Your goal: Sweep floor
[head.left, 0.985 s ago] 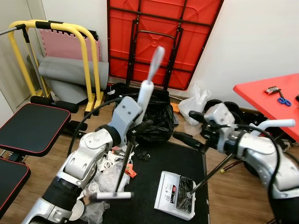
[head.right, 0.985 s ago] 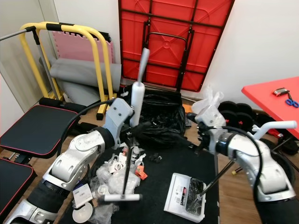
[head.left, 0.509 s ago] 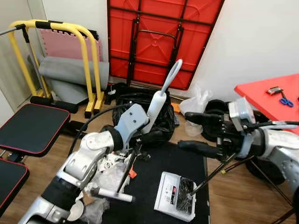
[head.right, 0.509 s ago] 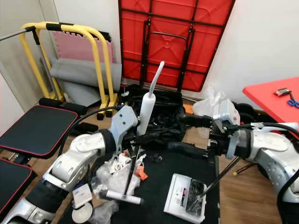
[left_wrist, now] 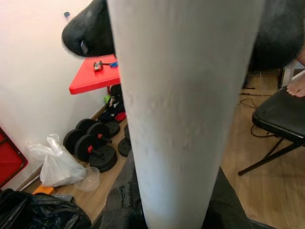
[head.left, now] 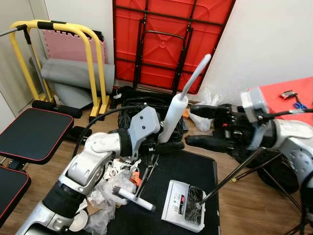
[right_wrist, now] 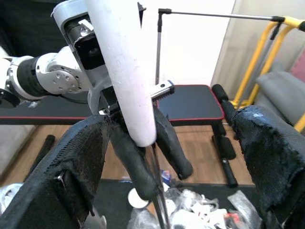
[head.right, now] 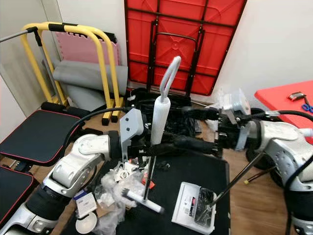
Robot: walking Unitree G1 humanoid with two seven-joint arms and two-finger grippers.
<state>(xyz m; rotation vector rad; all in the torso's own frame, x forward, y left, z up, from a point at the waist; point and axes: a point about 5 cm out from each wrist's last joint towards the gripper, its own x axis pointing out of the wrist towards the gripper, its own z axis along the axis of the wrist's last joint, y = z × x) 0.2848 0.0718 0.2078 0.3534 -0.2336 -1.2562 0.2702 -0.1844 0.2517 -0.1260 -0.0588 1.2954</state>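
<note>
- The left gripper [head.left: 164, 146] is clamped on the white grip of a broom [head.left: 175, 119]; the handle tilts away from the robot toward the right gripper, and its looped end points up at the folded red table [head.left: 161, 44] leaning on the wall.
- Below the left gripper, the broom's thin dark shaft runs down to a white cross-bar head [head.left: 137, 199] that rests at the edge of a black mat [head.left: 193, 171] on the wooden floor.
- Crumpled clear plastic and small scraps of litter [head.left: 115, 181] lie heaped just beside the broom head, under the left arm.
- The right gripper [head.left: 205, 127] hangs just beside the broom grip, its two black fingers [head.left: 208, 143] spread apart and pointing toward the left gripper, holding nothing.
- In the right wrist view, the white grip stands between the parted fingers, with the left arm's silver joints behind it.
- A white dustpan [head.left: 183, 204] with dark debris in it sits on the mat below the right gripper; its thin metal handle rises at a slant toward the right arm.
- Beyond both grippers, a black rubbish bag [head.left: 142, 105] slumps against the foot of the red table, with a white plastic bag [head.left: 203, 110] next to it.
- Away to the left arm's side stand a yellow metal frame [head.left: 58, 49] and a black padded bench [head.left: 32, 134].
- A red surface [head.left: 288, 105] beyond the right arm carries blue-handled scissors [head.left: 297, 105].
- Black weight plates [left_wrist: 93, 143] lie on the floor by the wall in the left wrist view.
</note>
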